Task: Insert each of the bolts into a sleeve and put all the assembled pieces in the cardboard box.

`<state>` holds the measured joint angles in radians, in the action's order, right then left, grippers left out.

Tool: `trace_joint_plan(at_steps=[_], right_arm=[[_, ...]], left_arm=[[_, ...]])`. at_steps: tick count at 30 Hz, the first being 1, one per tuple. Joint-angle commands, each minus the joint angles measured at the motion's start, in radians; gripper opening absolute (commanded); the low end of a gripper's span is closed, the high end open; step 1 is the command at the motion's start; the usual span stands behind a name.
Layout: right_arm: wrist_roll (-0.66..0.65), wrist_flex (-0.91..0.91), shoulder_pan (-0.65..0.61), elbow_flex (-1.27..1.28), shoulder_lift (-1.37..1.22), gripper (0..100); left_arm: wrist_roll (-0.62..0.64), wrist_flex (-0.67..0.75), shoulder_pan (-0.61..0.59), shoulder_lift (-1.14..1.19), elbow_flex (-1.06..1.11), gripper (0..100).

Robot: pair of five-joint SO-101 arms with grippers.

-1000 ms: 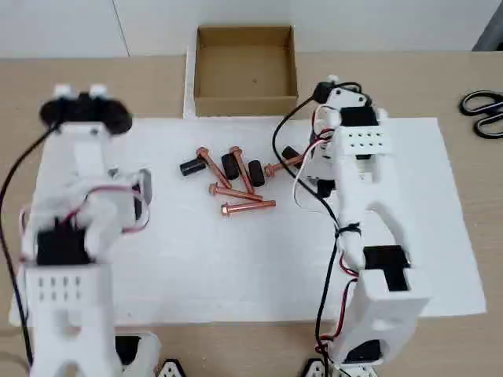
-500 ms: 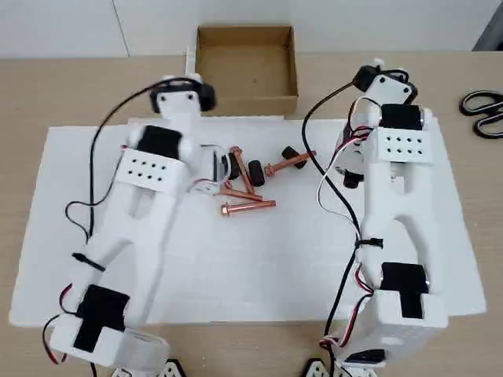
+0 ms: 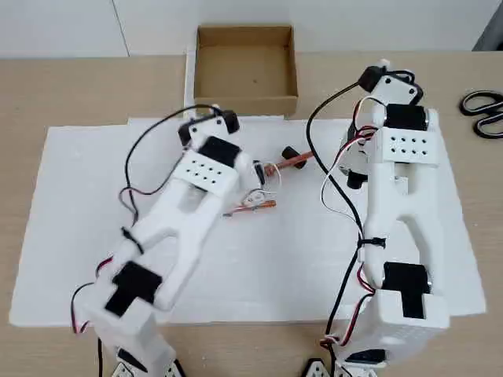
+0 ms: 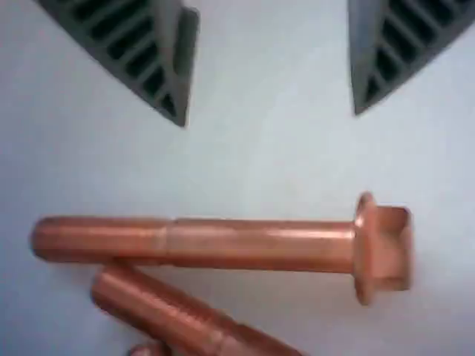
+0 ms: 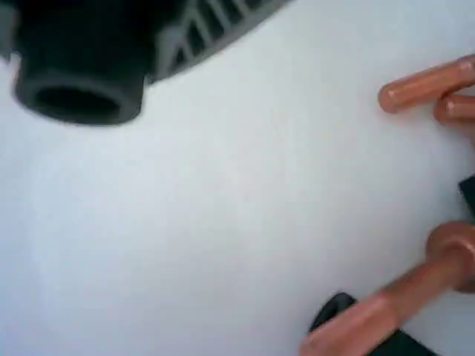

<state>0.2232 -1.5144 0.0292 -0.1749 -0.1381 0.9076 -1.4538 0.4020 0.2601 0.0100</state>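
Left gripper (image 4: 269, 115) hangs wide open and empty over the white sheet (image 4: 282, 170), the nearest bolt (image 4: 200, 241) lying flat just beyond its fingertips, long axis parallel to the jaw gap; right gripper (image 5: 148, 52), farther off, clamps a black sleeve (image 5: 78, 81).
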Motion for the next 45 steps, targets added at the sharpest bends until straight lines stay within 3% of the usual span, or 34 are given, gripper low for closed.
trace_joint_plan(at_steps=[1, 12, 16, 25, 45], right_arm=[[-0.009, -0.005, 0.005, -0.009, 0.062, 0.4], [-0.009, -0.005, 0.005, -0.008, 0.062, 0.4], [-0.009, -0.005, 0.005, -0.008, 0.062, 0.4], [-0.008, -0.005, 0.004, -0.008, 0.062, 0.4], [-0.008, -0.025, 0.007, -0.008, 0.061, 0.4]], left_arm=[[0.115, 0.014, 0.009, 0.089, -0.071, 11], [0.144, 0.002, 0.009, 0.146, -0.140, 8], [0.146, -0.089, 0.009, 0.149, -0.223, 8], [0.149, -0.127, 0.009, 0.158, -0.260, 18], [0.218, -0.126, -0.006, 0.295, -0.332, 18]])
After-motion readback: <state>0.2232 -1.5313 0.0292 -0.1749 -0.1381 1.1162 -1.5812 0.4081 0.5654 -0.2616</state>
